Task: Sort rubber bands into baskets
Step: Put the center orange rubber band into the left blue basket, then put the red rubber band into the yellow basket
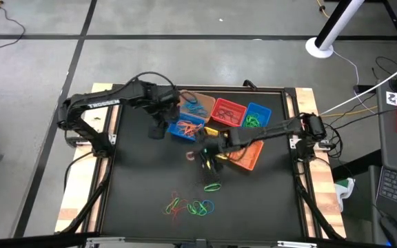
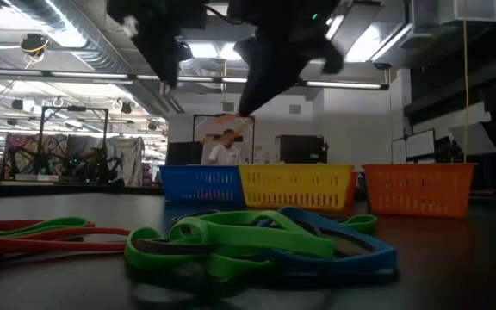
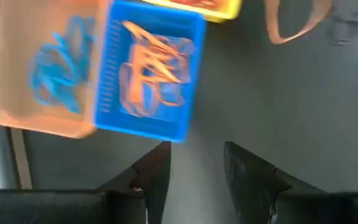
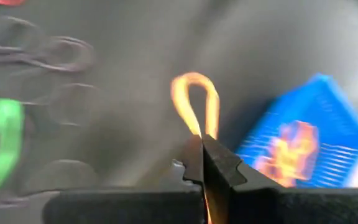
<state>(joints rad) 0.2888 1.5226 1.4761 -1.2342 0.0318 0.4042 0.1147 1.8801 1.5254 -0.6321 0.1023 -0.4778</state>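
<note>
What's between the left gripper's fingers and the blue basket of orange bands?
Nothing: the left wrist view shows only bare dark table between the open left gripper and the blue basket.

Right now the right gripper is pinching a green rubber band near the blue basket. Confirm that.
Not quite: the band pinched in the right gripper is orange, not green, as the right wrist view shows. The rest holds: the gripper is shut on it, near the blue basket.

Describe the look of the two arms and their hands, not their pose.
Both arms are dark, nearly black, built of slim jointed links with black cables looping along them. The left arm carries pale lettering on its upper link. Each ends in a two-finger hand: the left hand and right hand both have dark, angular, tapering fingers.
</note>
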